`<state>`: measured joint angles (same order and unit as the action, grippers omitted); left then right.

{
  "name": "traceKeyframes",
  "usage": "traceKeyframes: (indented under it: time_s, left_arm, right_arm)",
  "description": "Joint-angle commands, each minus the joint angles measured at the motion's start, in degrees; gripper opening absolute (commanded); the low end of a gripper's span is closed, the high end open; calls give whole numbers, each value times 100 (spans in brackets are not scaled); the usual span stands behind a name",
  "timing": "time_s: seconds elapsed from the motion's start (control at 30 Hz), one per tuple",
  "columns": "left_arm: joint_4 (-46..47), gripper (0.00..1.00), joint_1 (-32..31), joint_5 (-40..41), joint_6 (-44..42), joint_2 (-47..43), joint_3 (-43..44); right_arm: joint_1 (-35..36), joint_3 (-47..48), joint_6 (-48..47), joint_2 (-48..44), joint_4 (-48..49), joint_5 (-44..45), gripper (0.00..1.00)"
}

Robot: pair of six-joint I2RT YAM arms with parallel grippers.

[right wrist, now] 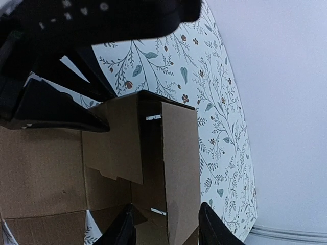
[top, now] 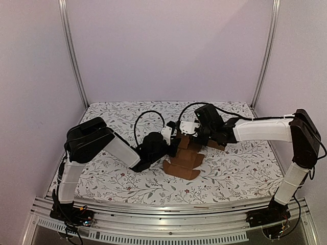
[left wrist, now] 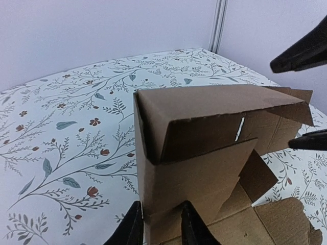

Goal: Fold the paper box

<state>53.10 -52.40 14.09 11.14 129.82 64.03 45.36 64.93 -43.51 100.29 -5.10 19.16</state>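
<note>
Count: one paper box [top: 183, 158], my two grippers, two fingers on each.
Box place: middle of the flowered cloth [top: 102, 173], between my grippers.
My left gripper [left wrist: 161, 206]: one finger on each side of the box's lower wall; I cannot tell if they pinch it.
My right gripper [right wrist: 167, 206]: fingers spread, the folded upright end between them.
Box direction: long axis runs about far to near; upright part far, flat flaps near.

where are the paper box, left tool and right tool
paper box [top: 184, 159], top view, its middle
left tool [left wrist: 161, 227], left wrist view, between fingertips
right tool [right wrist: 167, 227], right wrist view, between fingertips
</note>
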Motion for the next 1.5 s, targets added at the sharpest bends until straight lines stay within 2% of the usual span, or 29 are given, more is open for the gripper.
traceKeyframes:
  time_s: [0.0,0.27,0.47,0.6,0.77,0.9,0.97,1.1,1.13,1.3,1.47]
  left_arm:
    - [148,24,-77,222,-6,105,75]
    - [31,23,-77,213,-6,113,148]
    - [-37,23,-77,166,-31,87,167]
    - [27,23,-77,83,-30,-135,-53]
    - [-109,26,-77,-236,113,-851,-591]
    - [-1189,34,-32,-392,399,-1443,-525]
    - [-2023,39,55,-440,624,-1607,-154]
    - [-4150,40,250,-755,983,-1664,836]
    - [-4365,40,252,-794,988,-1699,932]
    - [-4538,40,244,-1193,1167,-2047,689]
    - [-4508,40,161,-1225,1328,-2403,241]
  right_arm:
    - [-103,466,1073,-346,-1785,-552,45]
    - [-791,1632,1665,-316,-3333,-2109,51]
    - [-1564,2447,1842,24,-3917,-3276,52]
    - [-2040,2889,1911,326,-4008,-3398,52]
    - [-2759,4397,1682,1423,-4879,-3605,58]
    - [-3294,6038,1962,2725,-5938,-4101,66]
    - [-3439,6682,2049,3434,-6418,-4345,69]
    - [-3493,7070,2013,4121,-6551,-4352,72]
    - [-3493,7095,2010,4194,-6516,-4343,72]
    - [-3570,7217,2135,4605,-6347,-4689,75]
    - [-3623,7476,2416,4982,-6205,-5068,76]
